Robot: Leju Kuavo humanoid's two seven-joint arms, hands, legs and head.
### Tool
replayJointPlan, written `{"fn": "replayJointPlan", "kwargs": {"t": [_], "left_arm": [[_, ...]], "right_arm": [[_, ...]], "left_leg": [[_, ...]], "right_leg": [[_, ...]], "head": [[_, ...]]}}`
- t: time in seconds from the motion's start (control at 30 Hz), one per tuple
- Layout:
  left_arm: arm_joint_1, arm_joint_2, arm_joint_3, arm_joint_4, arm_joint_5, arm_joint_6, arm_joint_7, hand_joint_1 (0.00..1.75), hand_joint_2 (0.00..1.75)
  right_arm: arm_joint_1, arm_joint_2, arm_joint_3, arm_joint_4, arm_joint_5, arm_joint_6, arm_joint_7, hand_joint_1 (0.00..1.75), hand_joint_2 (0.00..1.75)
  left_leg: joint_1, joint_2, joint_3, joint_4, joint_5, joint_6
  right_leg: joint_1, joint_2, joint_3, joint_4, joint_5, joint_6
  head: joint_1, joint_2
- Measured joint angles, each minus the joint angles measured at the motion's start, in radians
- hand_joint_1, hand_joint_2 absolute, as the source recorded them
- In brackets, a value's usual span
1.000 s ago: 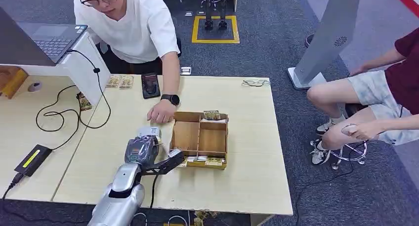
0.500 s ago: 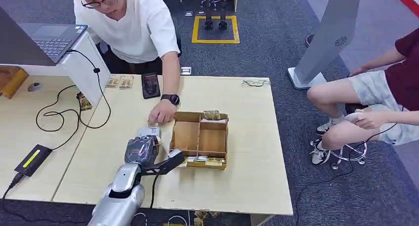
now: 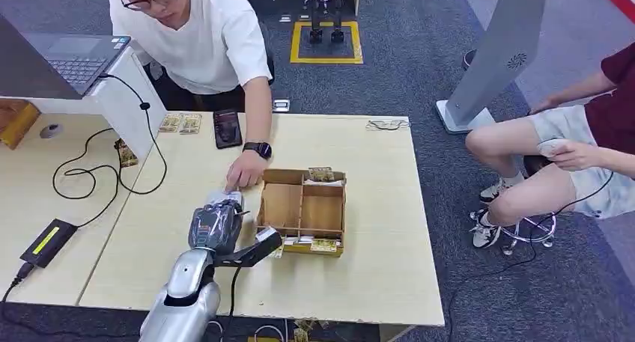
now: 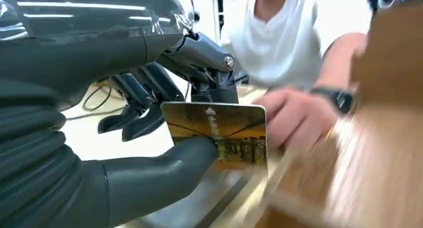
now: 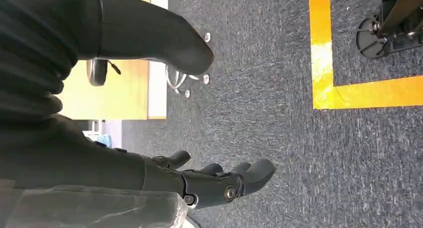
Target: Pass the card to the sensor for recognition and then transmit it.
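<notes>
The left hand (image 4: 149, 138) pinches the card (image 4: 224, 135) between thumb and fingers. A wooden box (image 3: 303, 207) stands just beside it, a person's hand (image 3: 243, 173) close ahead. The right hand (image 5: 214, 183) hangs with fingers spread, holding nothing.

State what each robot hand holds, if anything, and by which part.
The left hand pinches a yellow-brown printed card by one short end, thumb over its face. The right hand holds nothing.

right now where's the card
The card is pinched in the robot's left hand, held above the table just left of the wooden tray, with a person's hand close beyond it.
</notes>
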Motion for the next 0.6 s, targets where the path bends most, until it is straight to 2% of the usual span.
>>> {"fn": "replayJointPlan", "kwargs": {"t": [0.1, 0.27, 0.6], "left_arm": [[0.011, -0.013, 0.001, -0.073, 0.005, 0.022, -0.031, 1.75, 1.75], [0.014, -0.031, 0.001, -0.182, 0.013, 0.060, -0.047, 1.75, 1.75], [0.014, -0.040, -0.001, -0.267, 0.031, 0.085, -0.066, 1.75, 1.75]], "right_arm": [[0.000, 0.000, 0.000, 0.000, 0.000, -0.002, -0.007, 0.00, 1.75], [0.001, 0.001, 0.000, 0.000, 0.000, -0.005, -0.012, 0.00, 1.75], [0.002, 0.002, 0.000, 0.000, 0.000, -0.005, -0.018, 0.00, 1.75]], "left_leg": [[0.000, 0.000, -0.002, 0.000, 0.000, 0.000], [0.000, 0.000, -0.003, 0.000, 0.000, 0.000], [0.000, 0.000, -0.006, 0.000, 0.000, 0.000]], "right_leg": [[0.000, 0.001, -0.002, 0.000, 0.000, 0.000], [0.000, 0.001, -0.004, 0.000, 0.000, 0.000], [0.000, 0.001, -0.007, 0.000, 0.000, 0.000]], "head": [[0.000, 0.000], [0.000, 0.000], [0.000, 0.000]]}}
